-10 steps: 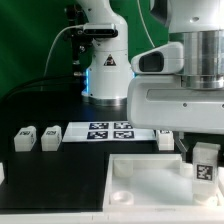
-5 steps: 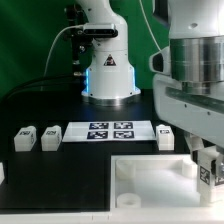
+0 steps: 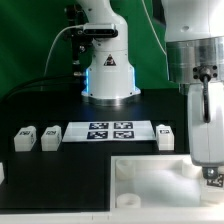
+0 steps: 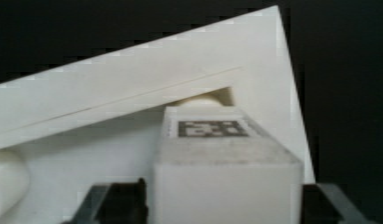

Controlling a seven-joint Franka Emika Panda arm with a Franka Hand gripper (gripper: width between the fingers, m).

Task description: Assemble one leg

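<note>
"At the corner of the square top [image 4: 99,110], what does the gripper [image 4: 214,205] have?"

"It has the leg [image 4: 214,165]. The jaws are closed on its two sides, and the tag [image 4: 214,128] faces the wrist camera. The end of the leg is right at the corner socket [image 4: 206,100]. I cannot tell if it is already seated inside."

"So how should it do this step well?"

"In my opinion, it must hold the leg straight over the socket and push down gently, without any side force. If the leg leans, I think it will jam, or it will push the top away."

"Can the top move so easily?"

"Perhaps. It lies loose on the black table [image 3: 60,170], and I see a white barrier that blocks it at this corner. So slow and vertical is better."

"What else is on the surface?"

"The marker board [image 3: 110,131] is behind the top. A spare leg [image 3: 24,137] and a second one [image 3: 50,137] stand on the exterior view's left of it, and a third one [image 3: 166,135] is just beside its other end. All are well apart from the working corner."

"And the room?"

"There is a green curtain [image 3: 40,40] at the back, and a white robot base [image 3: 105,60] with a blue light. From the exterior view the arm hides most of the grip."
</note>
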